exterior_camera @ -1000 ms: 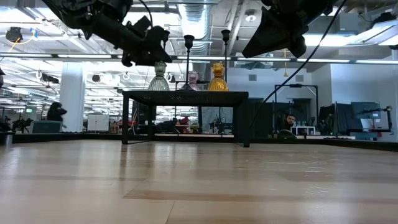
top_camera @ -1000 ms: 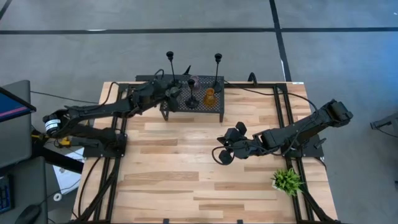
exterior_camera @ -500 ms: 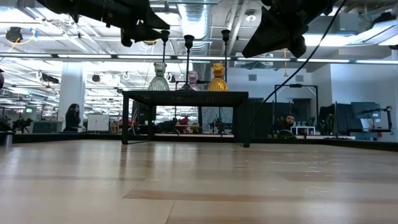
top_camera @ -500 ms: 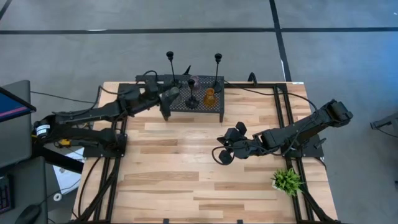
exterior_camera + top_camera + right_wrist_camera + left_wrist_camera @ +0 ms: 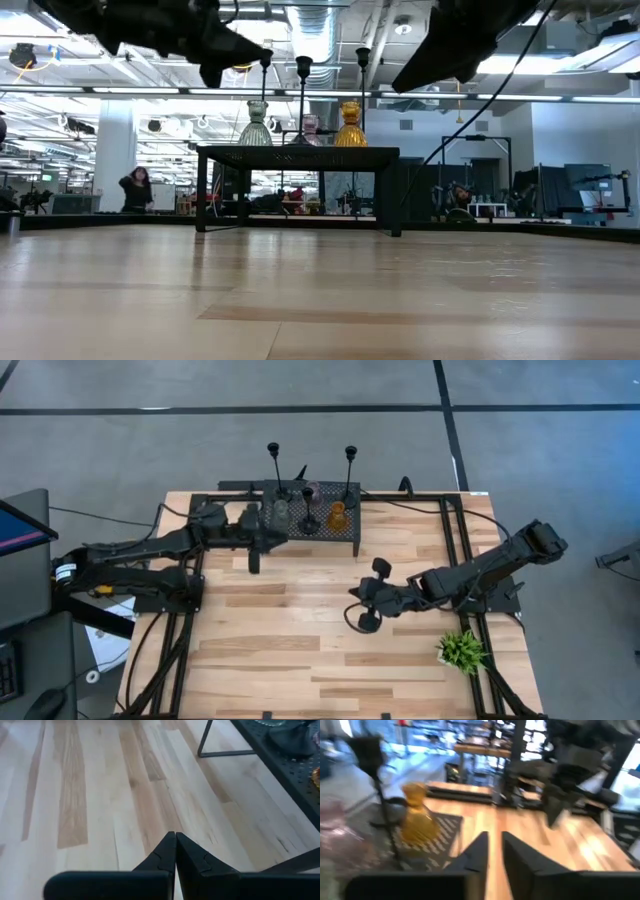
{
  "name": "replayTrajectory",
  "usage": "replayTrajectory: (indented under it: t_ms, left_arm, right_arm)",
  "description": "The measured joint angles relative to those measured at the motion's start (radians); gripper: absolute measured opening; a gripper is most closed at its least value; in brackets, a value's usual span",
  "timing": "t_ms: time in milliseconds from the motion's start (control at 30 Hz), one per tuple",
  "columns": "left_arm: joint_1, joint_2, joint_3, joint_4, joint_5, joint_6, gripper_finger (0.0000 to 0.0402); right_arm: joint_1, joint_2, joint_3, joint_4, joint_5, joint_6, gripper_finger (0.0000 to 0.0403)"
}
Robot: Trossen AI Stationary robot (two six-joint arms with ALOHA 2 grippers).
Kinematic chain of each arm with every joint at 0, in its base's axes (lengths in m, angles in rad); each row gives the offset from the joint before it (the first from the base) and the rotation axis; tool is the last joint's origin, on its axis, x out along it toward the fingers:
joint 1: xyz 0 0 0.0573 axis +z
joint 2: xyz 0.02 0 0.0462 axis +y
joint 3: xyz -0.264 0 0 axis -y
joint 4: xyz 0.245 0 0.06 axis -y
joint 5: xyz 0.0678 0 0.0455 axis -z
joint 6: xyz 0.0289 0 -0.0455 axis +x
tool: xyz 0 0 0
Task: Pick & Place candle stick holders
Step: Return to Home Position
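All the candle stick holders stand by their bases on the black perforated rack (image 5: pixel 312 525) at the table's far side. There are three slim black ones (image 5: pixel 303 95) and three squat ones: grey-green (image 5: pixel 282 510), pink (image 5: pixel 312 490) and amber (image 5: pixel 337 515). My left gripper (image 5: pixel 266 532) hovers at the rack's left end, pointing right. Its fingers (image 5: pixel 479 851) are a narrow gap apart with nothing between them. My right gripper (image 5: pixel 353 598) hangs shut over the table's middle, near the rack's near right corner (image 5: pixel 280 762), and it holds nothing.
A small green potted plant (image 5: pixel 461 650) stands near the table's right near corner. Bare wooden table (image 5: pixel 290 650) lies in front of the rack. A person (image 5: pixel 135 190) stands in the room far behind the table.
My left gripper has drawn back from the top of the grey-green holder, up and toward the table's near side; the holder stays upright on the rack. My right gripper has turned a little about its wrist and stayed in place.
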Motion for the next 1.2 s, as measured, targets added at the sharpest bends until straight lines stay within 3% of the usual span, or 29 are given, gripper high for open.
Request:
replayTrajectory:
  t_ms: [100,300,500,667,867,1067,1200]
  left_arm:
    - [0.000,-0.021,-0.038,-0.001,0.055,-0.001,0.0011]
    - [-0.014,-0.143,-0.134,0.000,0.087,0.002,0.0004]
    - [-0.075,-0.309,-0.267,0.000,0.082,0.104,0.0003]
    - [-0.144,-0.381,-0.326,0.002,-0.034,0.152,0.0003]
    - [-0.206,-0.414,-0.373,-0.001,-0.060,0.206,0.0003]
    - [-0.229,-0.429,-0.425,-0.008,-0.176,0.207,0.0003]
    - [-0.229,-0.429,-0.437,-0.012,-0.191,0.215,0.0003]
  right_arm:
    - [-0.026,-0.005,0.000,-0.002,-0.024,-0.015,0.0000]
    - [-0.036,-0.096,-0.055,0.015,-0.027,-0.042,0.0000]
    - [-0.011,-0.295,-0.269,0.338,-0.074,-0.170,0.0000]
    - [-0.044,-0.477,-0.475,0.571,-0.175,-0.201,0.0000]
    - [-0.070,-0.661,-0.626,0.602,-0.212,-0.199,0.0000]
    - [-0.070,-0.825,-0.719,0.663,-0.209,-0.284,0.0000]
    - [-0.070,-0.931,-0.757,0.658,-0.208,-0.326,0.0000]
